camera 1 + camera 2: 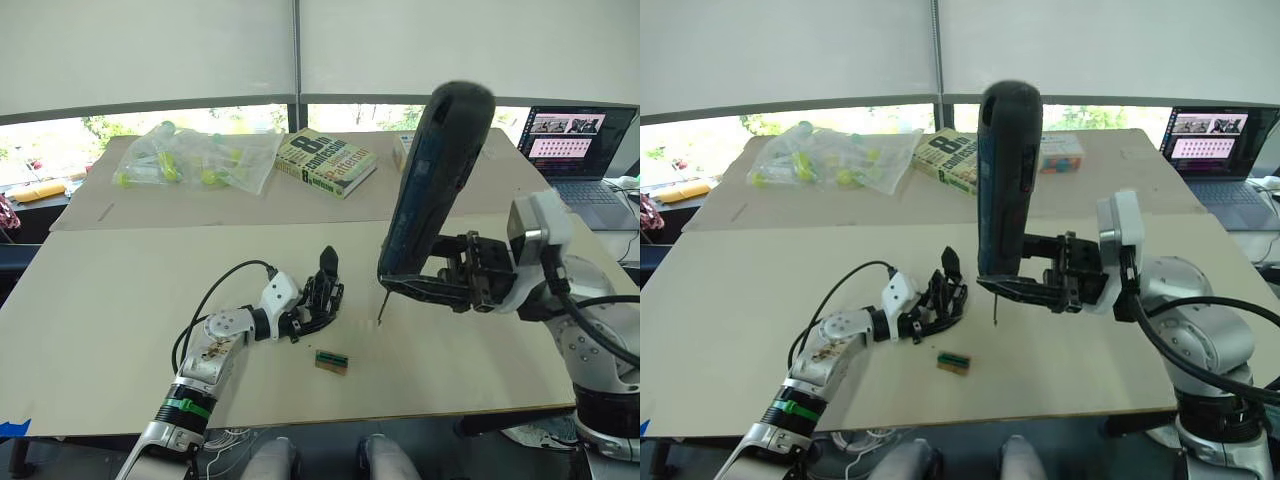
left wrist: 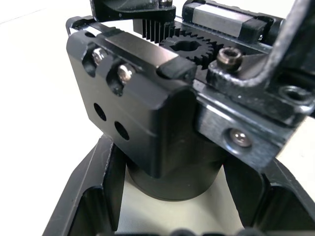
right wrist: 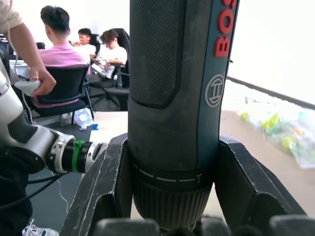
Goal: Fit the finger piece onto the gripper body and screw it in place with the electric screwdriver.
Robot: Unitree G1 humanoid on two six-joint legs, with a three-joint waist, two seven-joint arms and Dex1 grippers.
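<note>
Left eye: the clear plastic bag [image 1: 195, 158] at the far left of the table [image 1: 120, 300] is holding small yellow-green items, lying beside a book [image 1: 325, 162]. A laptop [image 1: 580, 150] is sitting open at the far right. The left gripper [image 1: 300, 315] is clenching the gripper body [image 1: 318, 295], which is resting on the table near centre, its pointed black finger sticking up and away from the robot. The right gripper [image 1: 440, 280] is grasping the electric screwdriver [image 1: 435, 180] near its lower end; long axis is running nearly vertical, top leaning slightly right, rounded end up, thin metal bit pointing down at the table just right of the gripper body. Cannot tell whether the bit is touching the surface. A small green-and-tan block [image 1: 331, 361] is lying just in front of both.

Right eye: same layout, screwdriver reading upright, bit right of body and block.

Left wrist: fingers [image 2: 88, 196] are pressing both sides of the body's rounded base; gear teeth and screw heads are showing on top.

Right wrist: fingers [image 3: 106, 187] are clamping the screwdriver's ribbed collar on both sides. People are sitting on chairs in the background.
</note>
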